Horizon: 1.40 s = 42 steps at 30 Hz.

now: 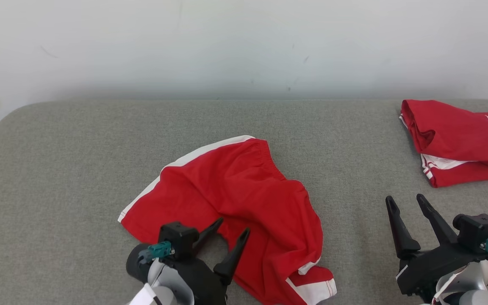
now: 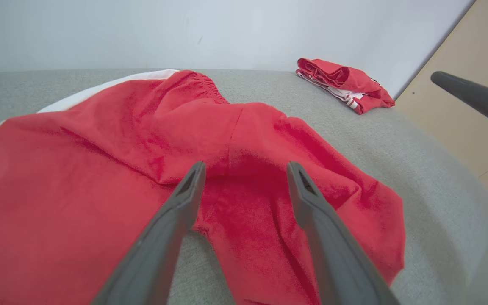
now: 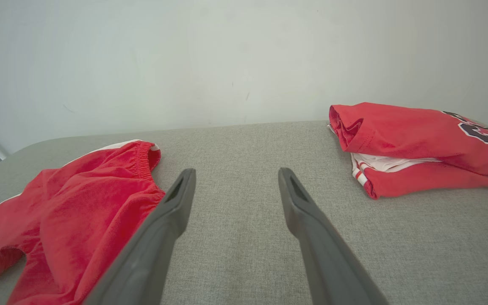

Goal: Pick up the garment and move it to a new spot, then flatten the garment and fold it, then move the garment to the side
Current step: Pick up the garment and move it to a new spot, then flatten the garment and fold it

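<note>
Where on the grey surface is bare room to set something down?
Free: the grey surface left of the red shorts, the strip behind them, and the gap between them and the folded jersey. Crowded: the near middle, at the left tool.

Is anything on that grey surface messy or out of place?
The red shorts in the middle lie rumpled and askew, with one leg bunched in folds, unlike the folded red jersey at the far right.

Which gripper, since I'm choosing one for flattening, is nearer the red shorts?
Left. The left gripper is open right over the shorts, at the crotch; the right gripper is open above the grey surface, off to their right.
</note>
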Tool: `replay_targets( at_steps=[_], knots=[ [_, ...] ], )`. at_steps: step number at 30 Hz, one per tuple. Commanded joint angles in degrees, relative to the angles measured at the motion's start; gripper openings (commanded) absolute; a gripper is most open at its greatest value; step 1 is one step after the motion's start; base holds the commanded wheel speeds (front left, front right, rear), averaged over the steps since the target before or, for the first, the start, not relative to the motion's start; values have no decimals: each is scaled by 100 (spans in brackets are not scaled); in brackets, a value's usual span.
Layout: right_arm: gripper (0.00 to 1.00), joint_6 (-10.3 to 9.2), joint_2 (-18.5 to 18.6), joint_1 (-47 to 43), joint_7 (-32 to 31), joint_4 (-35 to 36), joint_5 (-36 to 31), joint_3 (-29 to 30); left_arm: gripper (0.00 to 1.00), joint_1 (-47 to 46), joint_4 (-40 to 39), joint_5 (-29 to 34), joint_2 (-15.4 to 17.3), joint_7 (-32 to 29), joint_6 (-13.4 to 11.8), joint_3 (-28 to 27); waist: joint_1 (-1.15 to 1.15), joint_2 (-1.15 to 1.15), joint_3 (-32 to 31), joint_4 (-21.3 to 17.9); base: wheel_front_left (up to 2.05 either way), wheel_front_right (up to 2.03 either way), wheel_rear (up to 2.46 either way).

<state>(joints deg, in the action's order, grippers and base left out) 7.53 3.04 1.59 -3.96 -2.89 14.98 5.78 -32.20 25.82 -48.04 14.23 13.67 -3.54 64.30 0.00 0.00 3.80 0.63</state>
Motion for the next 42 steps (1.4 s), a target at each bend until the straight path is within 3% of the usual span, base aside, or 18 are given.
replay_targets(
  at_steps=[1, 10, 18, 25, 26, 27, 28, 29, 36, 42],
  knots=[
    [100, -6, -1, -47, 32, 18, 38, 30, 100, 122, -57, -39, 77, 32, -54, -29, 0, 0, -6, 15, 0, 0, 0],
    [100, -6, -6, -76, 22, 13, 49, 36, 100, 494, -251, -211, 162, -221, -59, 155, 0, 0, -59, 37, 0, 0, 0],
    [100, -6, -6, -45, 6, -8, 69, -9, 100, 619, 204, -175, 63, -506, -13, 406, 0, 0, -59, -77, 0, 0, 0],
    [100, -6, -7, -39, -14, 2, 45, 2, 100, 630, 607, -364, -150, -398, 217, 359, 0, 0, -59, -148, 0, 0, 0],
    [100, -6, -7, -40, -17, 2, 42, 2, 92, 615, 679, -375, -177, -389, 249, 357, 0, 0, -64, -156, 0, 0, 0],
    [100, -6, -6, -42, -19, 1, 41, -1, 64, 598, 743, -389, -201, -368, 265, 347, 0, 0, -68, -162, 0, 0, 0],
    [100, -6, -7, -47, -21, 1, 40, 2, 9, 589, 799, -412, -219, -350, 308, 339, 0, 0, -73, -163, 0, 0, 0],
    [100, -6, -7, -53, -21, 0, 40, 8, 0, 568, 847, -412, -223, -342, 310, 334, 0, 0, -79, -161, 0, 0, 0],
    [100, -6, -7, -133, 20, -23, 40, 70, 0, 390, 854, -363, 20, -164, 165, 139, 0, 0, -152, -54, 0, 0, 0],
    [100, -6, -8, -179, 36, -75, 82, 29, 0, 208, 196, -252, 549, -259, -220, -26, 0, 0, -268, 74, 0, 0, 0]
  ],
)
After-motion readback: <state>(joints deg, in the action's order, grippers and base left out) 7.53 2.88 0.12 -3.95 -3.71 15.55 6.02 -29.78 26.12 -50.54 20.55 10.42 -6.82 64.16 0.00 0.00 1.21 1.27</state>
